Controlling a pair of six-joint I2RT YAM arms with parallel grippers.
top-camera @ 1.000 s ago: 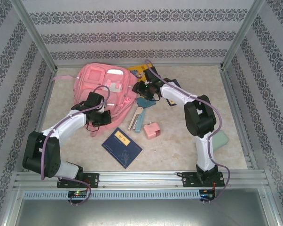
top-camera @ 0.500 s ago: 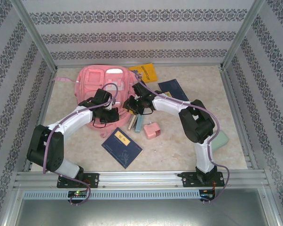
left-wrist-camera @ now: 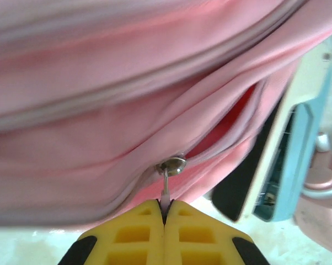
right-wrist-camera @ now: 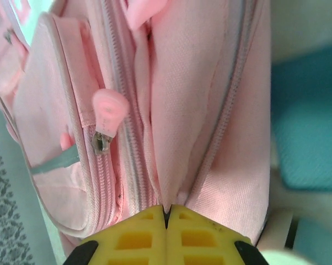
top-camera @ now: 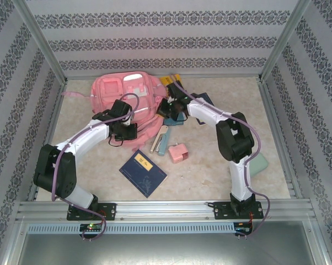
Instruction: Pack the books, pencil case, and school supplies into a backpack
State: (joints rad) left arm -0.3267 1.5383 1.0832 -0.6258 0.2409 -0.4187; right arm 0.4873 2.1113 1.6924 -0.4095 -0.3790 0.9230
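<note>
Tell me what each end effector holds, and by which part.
The left end effector pinches the metal zipper pull of the backpack. The right end effector pinches a fold of its fabric, beside a zipper.

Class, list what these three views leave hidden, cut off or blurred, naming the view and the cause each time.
1. Backpack contents: left wrist view, just a red sliver shows through the zip gap.
2. Yellow book cover: top view, the right arm covers most of it.
3. Pencil case: top view, one end hidden behind the right arm.
4. Teal shape: right wrist view, blurred, cut by the frame edge.
</note>
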